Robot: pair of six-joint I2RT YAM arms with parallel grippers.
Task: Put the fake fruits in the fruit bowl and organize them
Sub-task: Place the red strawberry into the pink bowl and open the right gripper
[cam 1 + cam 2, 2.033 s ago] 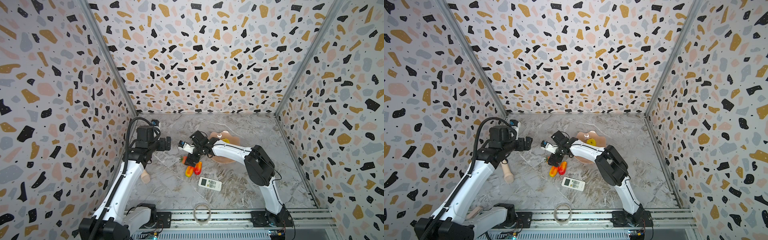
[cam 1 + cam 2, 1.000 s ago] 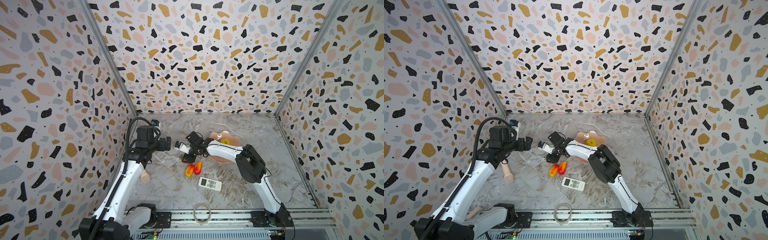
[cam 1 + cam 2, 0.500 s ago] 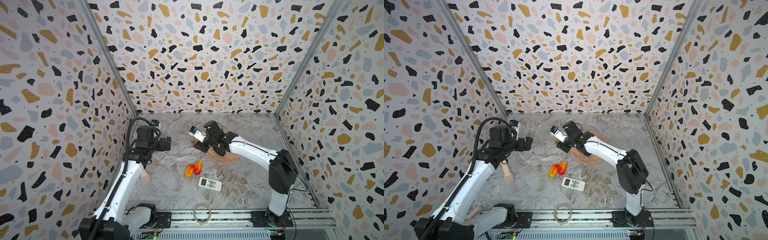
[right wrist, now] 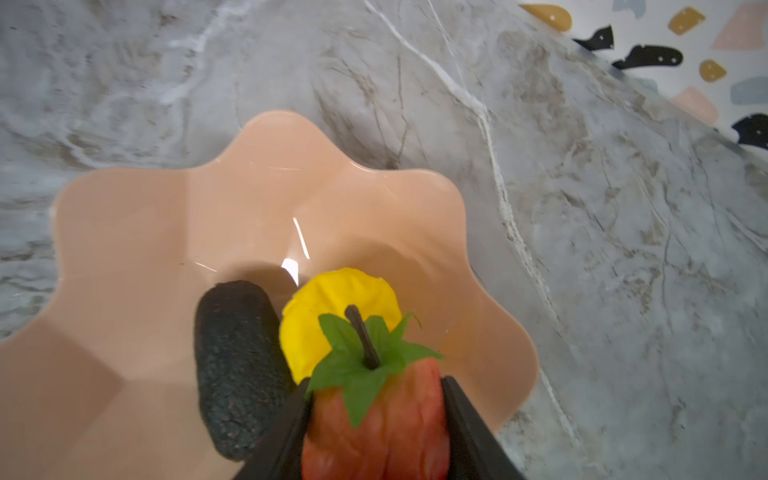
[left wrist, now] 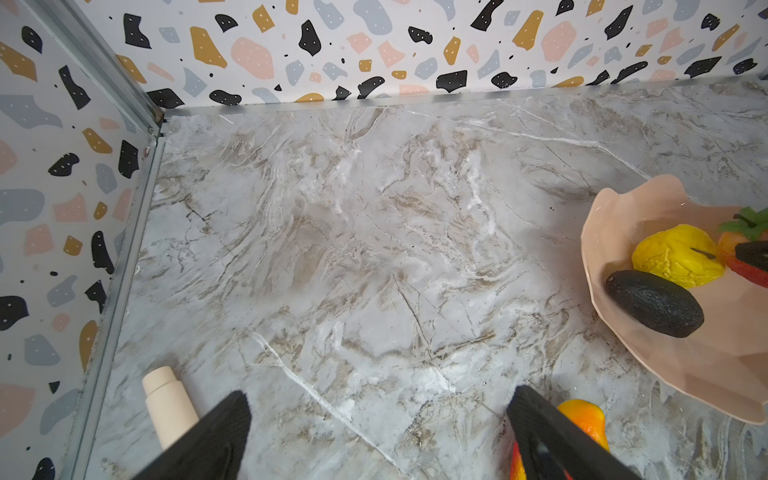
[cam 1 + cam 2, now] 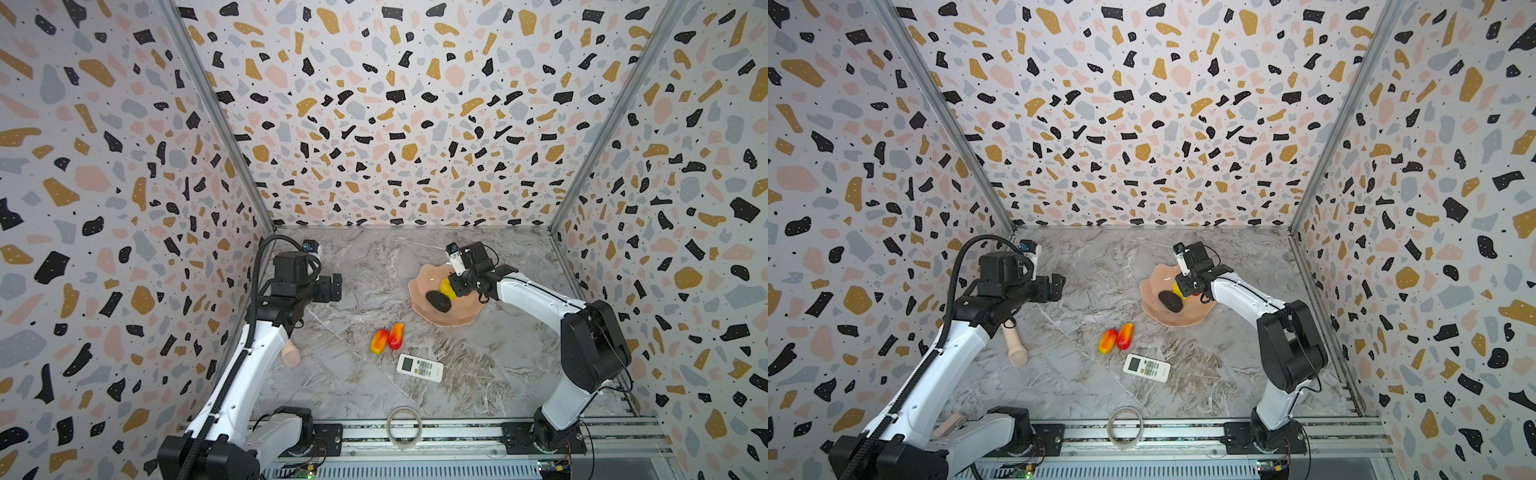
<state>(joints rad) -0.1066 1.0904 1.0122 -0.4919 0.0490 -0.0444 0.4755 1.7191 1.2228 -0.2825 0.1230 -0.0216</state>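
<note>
Enclosure: terrazzo-patterned walls on three sides, with a grey marble-patterned tabletop as the floor.

Left side: a beige cylinder is seen lying on the tabletop below the left arm. In the left wrist view it sits just outside one finger of the left gripper. The left gripper is held above the tabletop with its jaws spread wide, and nothing is seen between them.

Centre: two mangoes are laid side by side and touching. They sit on the tabletop between the two grippers and nearer the arm bases than either gripper. One of them is partly covered by the left gripper's other finger in the left wrist view. A white remote control is placed just beyond the mangoes, toward the bases. A clear tape ring is found at the front rail, well apart from both grippers.

Right side: the fruit bowl is positioned directly beneath the right gripper. A dark oval fruit and a yellow fruit are recorded inside the bowl, touching each other and just ahead of the right gripper's tips. The strawberry is pinched between the right gripper's jaws, leaves forward, over the bowl and close against the yellow fruit. Whether the strawberry touches the bowl floor cannot be determined.
</note>
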